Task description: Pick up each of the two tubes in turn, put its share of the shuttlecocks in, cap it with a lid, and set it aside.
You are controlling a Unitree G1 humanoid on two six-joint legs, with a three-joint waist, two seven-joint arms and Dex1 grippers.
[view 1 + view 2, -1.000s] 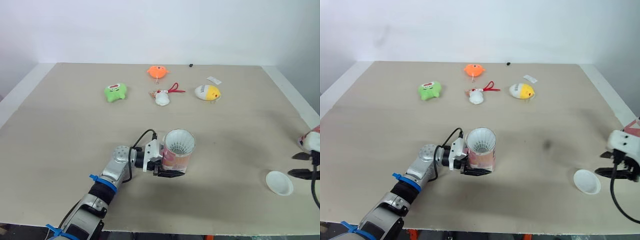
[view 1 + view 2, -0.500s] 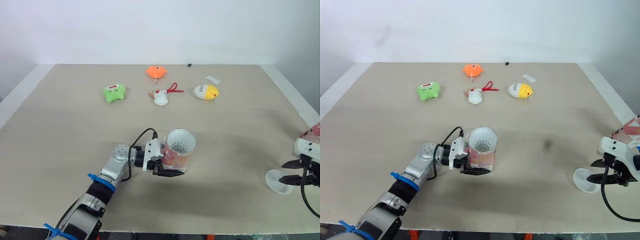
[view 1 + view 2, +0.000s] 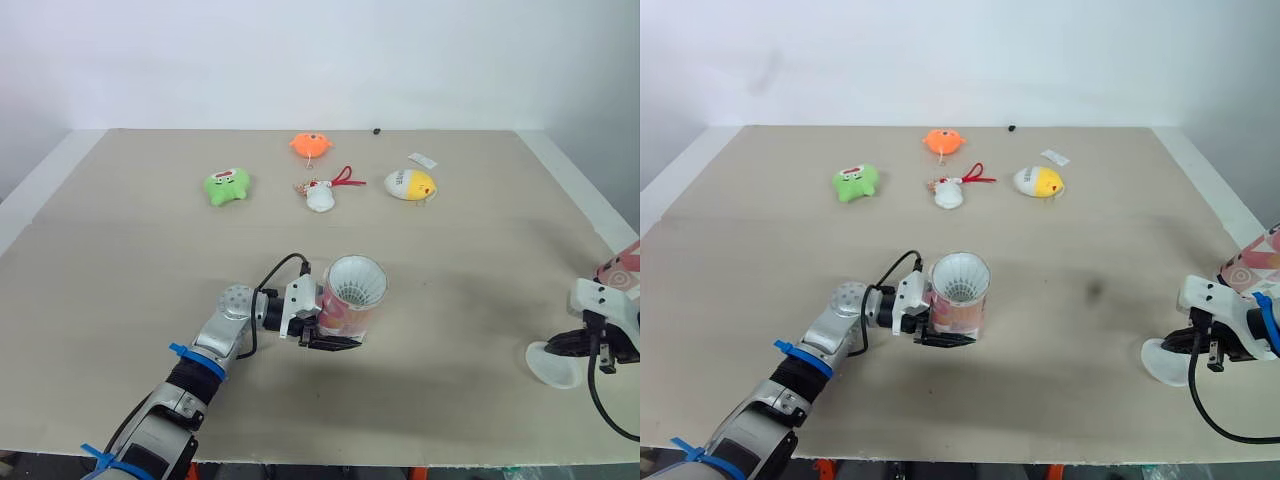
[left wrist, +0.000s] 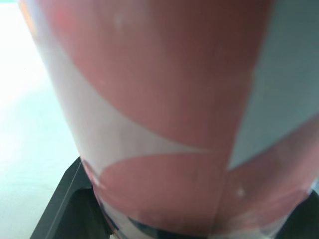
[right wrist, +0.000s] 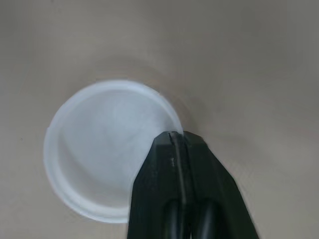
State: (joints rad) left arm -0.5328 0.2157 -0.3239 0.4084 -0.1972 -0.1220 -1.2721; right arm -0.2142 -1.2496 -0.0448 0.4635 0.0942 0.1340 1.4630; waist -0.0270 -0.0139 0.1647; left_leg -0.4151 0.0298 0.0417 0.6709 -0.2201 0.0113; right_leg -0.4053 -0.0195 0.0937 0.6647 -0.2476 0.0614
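Beige surface, right edge: right gripper, jaws closed, pinches lid rim; left gripper jaws clamp tube. Carry lid level.

Left arm: forearm runs forward and inward from the lower left corner, with the wrist level above the table. Left gripper: its 2 black fingers lie on either side of the upright tube and clamp it near its base. Right arm: comes in at the right edge, low over the table. Right gripper: points inward, its 2 fingers pressed together, pinching the rim of the lid.
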